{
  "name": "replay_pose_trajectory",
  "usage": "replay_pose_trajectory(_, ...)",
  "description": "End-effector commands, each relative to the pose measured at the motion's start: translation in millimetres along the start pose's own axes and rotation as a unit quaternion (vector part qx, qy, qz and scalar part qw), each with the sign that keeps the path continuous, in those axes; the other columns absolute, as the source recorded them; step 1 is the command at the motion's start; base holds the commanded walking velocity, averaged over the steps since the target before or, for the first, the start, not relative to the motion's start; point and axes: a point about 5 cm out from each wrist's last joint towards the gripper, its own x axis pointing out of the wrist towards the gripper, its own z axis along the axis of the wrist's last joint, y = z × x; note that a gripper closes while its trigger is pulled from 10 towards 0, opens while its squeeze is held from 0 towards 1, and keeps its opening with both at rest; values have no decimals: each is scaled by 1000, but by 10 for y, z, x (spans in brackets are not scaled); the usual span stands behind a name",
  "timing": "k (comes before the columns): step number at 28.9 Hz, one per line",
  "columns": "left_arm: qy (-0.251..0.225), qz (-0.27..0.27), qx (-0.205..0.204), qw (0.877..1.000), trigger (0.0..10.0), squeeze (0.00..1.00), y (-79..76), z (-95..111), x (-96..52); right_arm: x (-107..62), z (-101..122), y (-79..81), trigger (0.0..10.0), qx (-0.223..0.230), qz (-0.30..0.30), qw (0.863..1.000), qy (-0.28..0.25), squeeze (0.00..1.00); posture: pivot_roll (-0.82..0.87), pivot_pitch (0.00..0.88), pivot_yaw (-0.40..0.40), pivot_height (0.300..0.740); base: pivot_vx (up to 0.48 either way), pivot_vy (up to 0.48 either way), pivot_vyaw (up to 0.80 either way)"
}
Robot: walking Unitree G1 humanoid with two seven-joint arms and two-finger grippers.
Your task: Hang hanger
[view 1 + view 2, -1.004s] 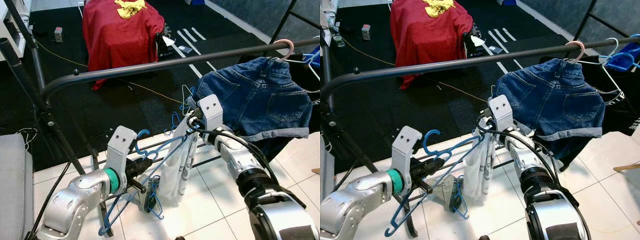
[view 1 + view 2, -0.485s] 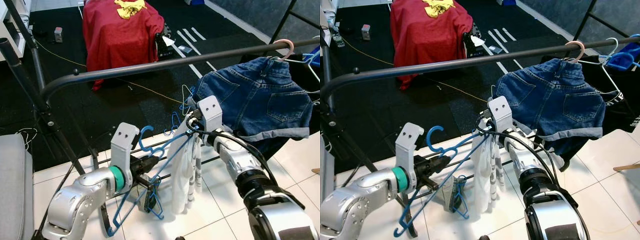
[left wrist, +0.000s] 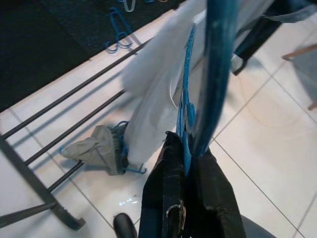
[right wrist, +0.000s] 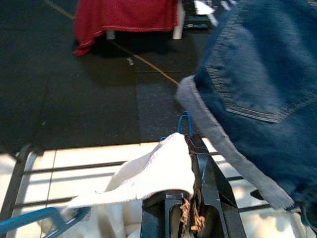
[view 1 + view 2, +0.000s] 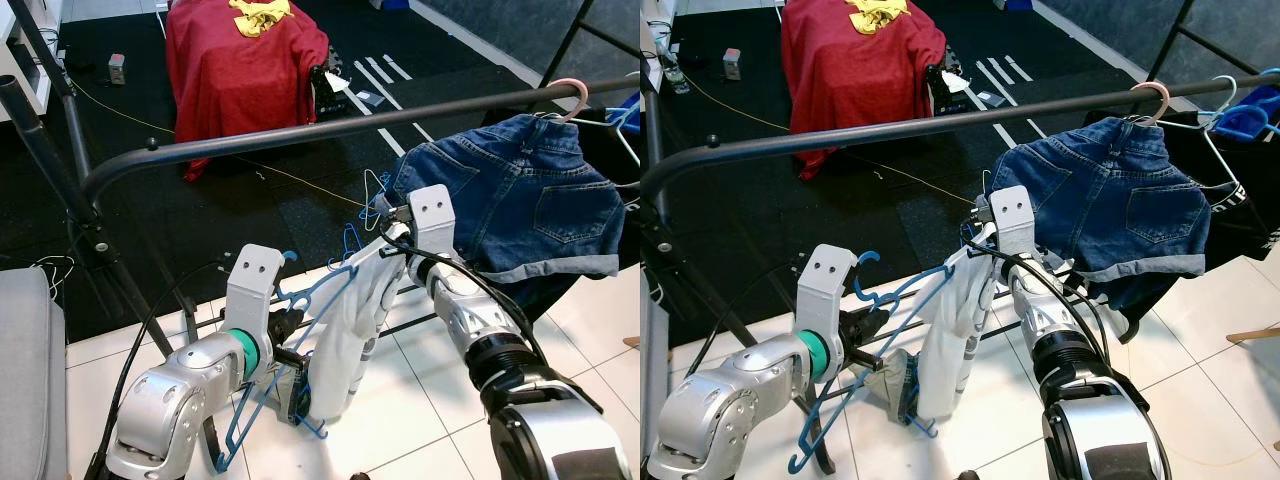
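— Where is the blue hanger [image 5: 902, 296]?

— It is held by the left gripper, below the dark clothes rail [image 5: 940, 124] and not on it. Its hook points up just beside the left gripper [image 3: 184, 163], and a white garment [image 5: 945, 345] hangs from the right gripper toward the tiled floor [image 5: 1200, 360].

— How does the left gripper stand?

— Its two black fingers [image 3: 166, 173] are pressed together on the blue hanger, near the hook end; in the left wrist view the blue wire passes between them.

— And the right gripper [image 4: 194, 163]?

— It is near the far end of the hanger. Its fingers are closed on the top edge of the white garment, a little away from the hanger's end. The wire itself is not inside the grip.

— What is near them?

— Just beyond the right gripper, denim shorts [image 5: 1120, 195] hang from the rail on a pink hanger [image 5: 1152, 97]. Below the left gripper, on the lower bars of the rack, lies a small grey cloth [image 3: 94, 148] with another blue hanger [image 5: 310, 412]. More blue hangers [image 5: 348, 243] lie on the floor behind the right gripper. Farther away, on the black mat [image 5: 760, 210], stands a piece of furniture covered with a red cloth [image 5: 855, 60].
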Motion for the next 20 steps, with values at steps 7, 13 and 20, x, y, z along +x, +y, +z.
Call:
replay_pose_trajectory(7,0,24,-5,1000,10000,0,-2,-5,85,95,250,187,10000,137,33,990,-24,0,-94,162,23,740,0,0,0)
replay_pose_trajectory(13,-48,-31,-36,998,10000,0,-128,131,68,36,124,426,10000,78,105,991,-1,0,-93,166,16,740,0,0,0)
replay_pose_trajectory(20,-126,-62,0,990,10000,0,49,221,-154,-70,84,330,10000,-21,116,993,-28,0,-82,164,16,740,0,0,0)
